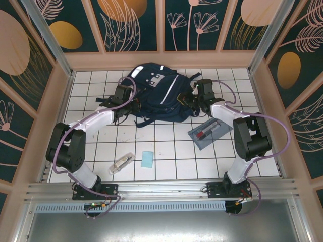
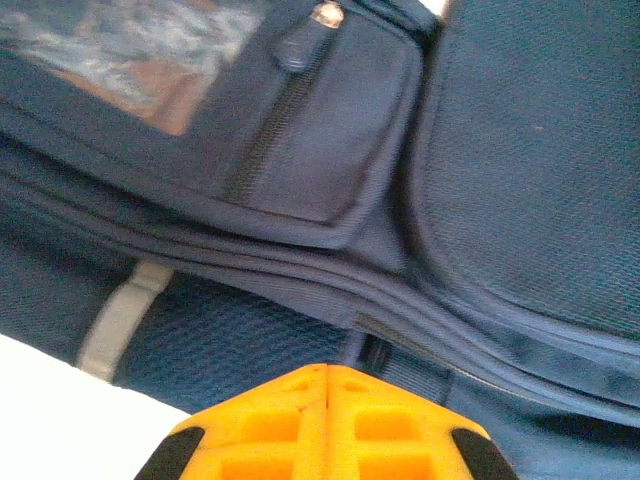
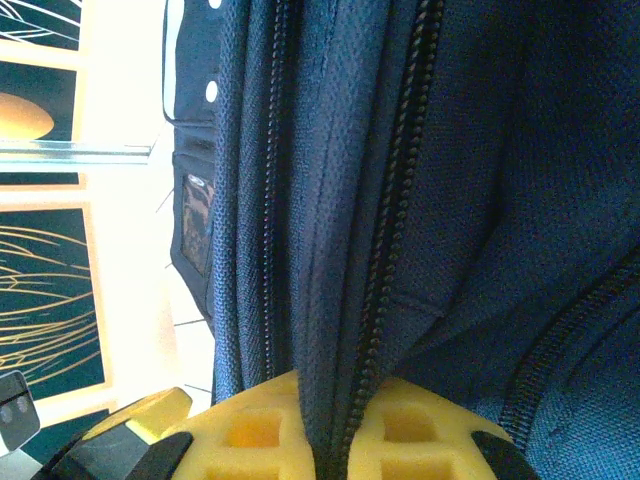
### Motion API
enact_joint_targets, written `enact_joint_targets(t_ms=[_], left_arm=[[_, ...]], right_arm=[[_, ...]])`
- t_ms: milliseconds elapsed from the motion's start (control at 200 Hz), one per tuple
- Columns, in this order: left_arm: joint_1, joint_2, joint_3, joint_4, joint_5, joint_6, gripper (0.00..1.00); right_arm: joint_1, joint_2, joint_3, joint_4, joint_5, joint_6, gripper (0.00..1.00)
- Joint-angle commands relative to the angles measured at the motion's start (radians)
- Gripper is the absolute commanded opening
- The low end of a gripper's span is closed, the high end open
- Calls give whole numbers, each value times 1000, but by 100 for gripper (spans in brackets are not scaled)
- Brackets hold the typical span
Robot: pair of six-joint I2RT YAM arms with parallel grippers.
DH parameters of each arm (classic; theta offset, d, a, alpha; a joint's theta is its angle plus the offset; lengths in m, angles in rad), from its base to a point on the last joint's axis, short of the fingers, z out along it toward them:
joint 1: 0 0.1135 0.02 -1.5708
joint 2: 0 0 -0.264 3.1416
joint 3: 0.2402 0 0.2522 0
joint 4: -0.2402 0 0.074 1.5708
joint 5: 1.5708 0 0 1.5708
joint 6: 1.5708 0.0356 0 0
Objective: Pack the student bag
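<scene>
1. The student bag [image 1: 154, 96] lies flat at the far centre of the white tiled surface [image 1: 171, 166], its far edge near the far wall.
2. Left hand [image 2: 327, 375]: at the bag's left edge, yellow pads pressed fully together with nothing between them, just beside a side seam.
3. Right hand [image 3: 325, 425]: at the bag's right edge, clamped on a fold of navy fabric beside a zipper line.
4. A grey tray [image 1: 202, 143] holding markers [image 1: 208, 131] sits just near-right of the bag.
5. A blue pad [image 1: 147, 160] and a small pale object [image 1: 121, 164] lie near centre and near left, well apart from the bag.
6. Bare tiles remain between bag and arm bases.
</scene>
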Motion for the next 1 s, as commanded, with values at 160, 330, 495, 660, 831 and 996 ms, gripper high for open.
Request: enact_joint_targets(t_ms=[160, 330, 495, 660, 831, 996], left_arm=[[-138, -48, -6, 166, 205, 63, 35], [-169, 7, 6, 183, 236, 38, 60], [-170, 28, 21, 194, 198, -43, 84], [-170, 94, 31, 265, 163, -227, 86], [-169, 116, -85, 621, 178, -630, 87], [-169, 135, -155, 846, 89, -837, 87]], right_arm=[[20, -38, 67, 48, -33, 27, 0], [18, -50, 79, 62, -80, 52, 0], [18, -72, 75, 52, -75, 53, 0], [26, -87, 47, 94, -79, 81, 0], [30, -107, -27, 198, -96, 148, 0], [42, -125, -71, 221, -107, 162, 0]])
